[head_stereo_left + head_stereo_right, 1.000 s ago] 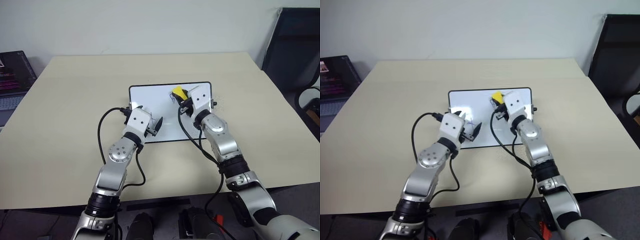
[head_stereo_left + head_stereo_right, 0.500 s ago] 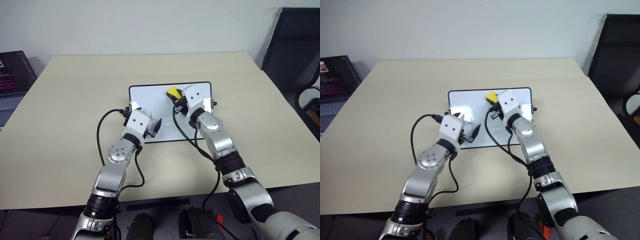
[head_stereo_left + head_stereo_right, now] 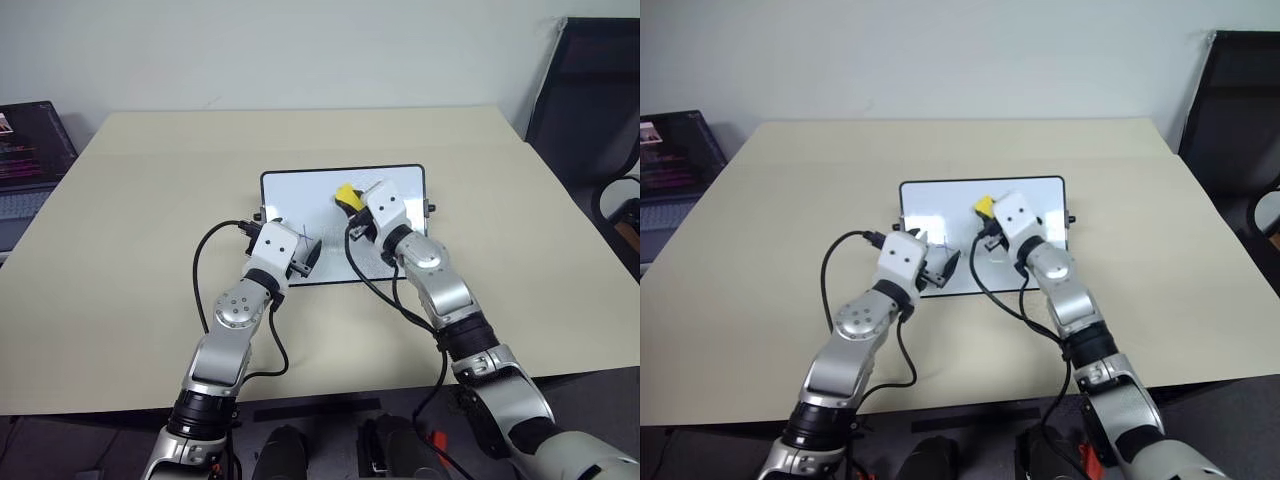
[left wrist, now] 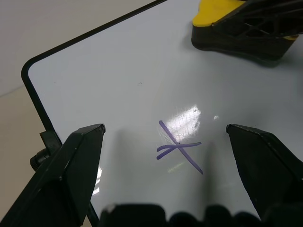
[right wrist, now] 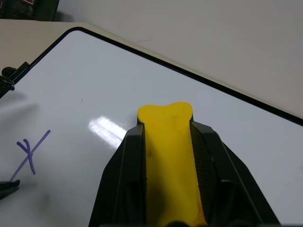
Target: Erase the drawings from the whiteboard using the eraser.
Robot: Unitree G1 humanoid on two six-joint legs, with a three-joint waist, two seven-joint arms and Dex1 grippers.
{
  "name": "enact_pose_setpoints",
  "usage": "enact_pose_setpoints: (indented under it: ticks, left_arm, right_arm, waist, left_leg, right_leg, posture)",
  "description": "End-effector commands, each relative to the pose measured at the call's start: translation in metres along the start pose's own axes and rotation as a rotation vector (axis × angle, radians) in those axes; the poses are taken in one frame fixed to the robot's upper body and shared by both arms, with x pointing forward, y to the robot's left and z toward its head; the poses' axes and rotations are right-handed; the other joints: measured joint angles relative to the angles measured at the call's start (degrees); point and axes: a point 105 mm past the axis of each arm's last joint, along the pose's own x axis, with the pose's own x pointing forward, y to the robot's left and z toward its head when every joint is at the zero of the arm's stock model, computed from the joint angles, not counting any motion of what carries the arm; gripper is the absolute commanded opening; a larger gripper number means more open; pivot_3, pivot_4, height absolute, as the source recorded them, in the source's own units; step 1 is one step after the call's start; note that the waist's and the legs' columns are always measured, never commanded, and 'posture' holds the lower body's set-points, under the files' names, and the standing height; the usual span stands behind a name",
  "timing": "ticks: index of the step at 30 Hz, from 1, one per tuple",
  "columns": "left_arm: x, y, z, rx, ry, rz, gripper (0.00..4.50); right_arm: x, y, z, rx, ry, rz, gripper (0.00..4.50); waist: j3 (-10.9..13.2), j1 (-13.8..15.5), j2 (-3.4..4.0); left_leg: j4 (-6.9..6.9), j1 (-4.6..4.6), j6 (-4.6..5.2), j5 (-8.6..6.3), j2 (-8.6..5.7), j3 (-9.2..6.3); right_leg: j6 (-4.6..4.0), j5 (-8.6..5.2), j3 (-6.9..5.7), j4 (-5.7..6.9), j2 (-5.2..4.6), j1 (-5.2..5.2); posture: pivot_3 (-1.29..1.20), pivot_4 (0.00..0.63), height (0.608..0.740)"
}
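Eraser (image 3: 346, 192) clamped in right tool (image 3: 352, 203), shifted left across whiteboard (image 3: 300, 195); left tool (image 4: 173, 156) spread wide, unmoved.

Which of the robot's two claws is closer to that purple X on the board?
Left. The left gripper straddles the X with fingers open; the right gripper, clamping the eraser, sits farther along the whiteboard.

It looked like an office or a lab room: a plain beige surface (image 3: 150, 200) stood against a bare white wall (image 3: 300, 50), a laptop (image 3: 25, 150) sat at one edge, and a dark office chair (image 3: 590, 100) stood alongside.
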Motion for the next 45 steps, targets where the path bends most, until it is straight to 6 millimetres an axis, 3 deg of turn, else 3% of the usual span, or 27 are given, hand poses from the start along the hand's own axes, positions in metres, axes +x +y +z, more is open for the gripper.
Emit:
enact_pose_setpoints:
  ticks: [1, 7, 13, 18, 22, 26, 32, 45]
  left_arm:
    - [0.000, 0.004, 0.019, 0.012, -0.064, 0.020, 4.50]
    - [0.002, 0.004, 0.019, 0.011, -0.065, 0.007, 4.50]
    - [0.003, 0.003, 0.019, 0.010, -0.064, 0.004, 4.50]
    - [0.003, 0.003, 0.018, 0.009, -0.065, 0.006, 4.50]
    - [0.004, 0.002, 0.019, 0.010, -0.067, 0.003, 4.50]
    - [0.003, 0.003, 0.019, 0.012, -0.068, 0.008, 4.50]
    - [-0.002, 0.004, 0.019, 0.011, -0.065, 0.025, 4.50]
    - [0.000, 0.002, 0.022, 0.008, -0.070, 0.010, 4.50]
  right_arm:
    - [-0.011, -0.011, -0.013, 0.002, 0.058, -0.043, 1.01]
    - [-0.025, -0.014, -0.022, 0.003, 0.099, -0.064, 1.01]
    - [-0.026, -0.015, -0.021, 0.006, 0.099, -0.070, 1.01]
    - [-0.010, -0.014, -0.003, 0.012, 0.039, -0.066, 1.01]
    - [0.016, -0.006, 0.032, 0.011, -0.083, -0.044, 1.01]
    - [0.030, 0.003, 0.038, 0.011, -0.095, -0.023, 1.01]
    - [0.034, 0.001, 0.017, -0.066, 0.026, -0.035, 1.01]
    - [0.006, -0.018, -0.011, -0.088, 0.128, -0.098, 1.01]
  waist:
    - [0.0, 0.0, 0.00]
    - [0.0, 0.0, -0.01]
    - [0.0, 0.0, -0.01]
    - [0.0, -0.1, -0.01]
    - [0.0, -0.6, -0.01]
    - [0.0, -0.7, -0.01]
    - [0.0, -0.2, -0.01]
    - [0.0, 0.0, -0.04]
  left_leg:
    - [0.00, 0.02, 0.00, 0.00, 0.00, 0.00]
    - [0.02, 0.13, 0.00, 0.00, -0.02, 0.06]
    - [0.03, 0.21, 0.01, 0.01, -0.04, 0.13]
    - [0.05, 0.23, 0.01, 0.01, -0.04, 0.16]
    - [0.03, 0.33, 0.02, 0.02, -0.01, 0.22]
    - [-0.06, 0.27, 0.03, 0.02, 0.01, 0.21]
    - [-0.06, 0.01, 0.02, 0.01, -0.02, 0.14]
    - [0.00, 0.22, 0.03, 0.02, -0.03, 0.12]
  right_leg:
    - [0.00, 0.00, 0.00, 0.02, 0.00, 0.01]
    - [0.00, -0.01, -0.01, 0.14, 0.00, 0.03]
    - [-0.01, -0.02, -0.01, 0.25, 0.00, 0.03]
    - [-0.01, -0.02, 0.00, 0.28, 0.00, 0.03]
    - [-0.02, -0.02, 0.05, 0.38, 0.03, 0.02]
    - [-0.06, -0.05, 0.03, 0.34, 0.04, -0.04]
    - [-0.04, -0.04, 0.03, 0.12, -0.02, -0.12]
    - [-0.04, -0.04, 0.00, 0.29, -0.02, 0.01]
  posture:
    - [0.00, 0.150, 0.740]
    - [0.00, 0.150, 0.740]
    - [0.00, 0.150, 0.740]
    - [0.00, 0.150, 0.740]
    - [0.00, 0.150, 0.740]
    - [0.00, 0.150, 0.740]
    - [0.00, 0.150, 0.740]
    - [0.00, 0.150, 0.740]
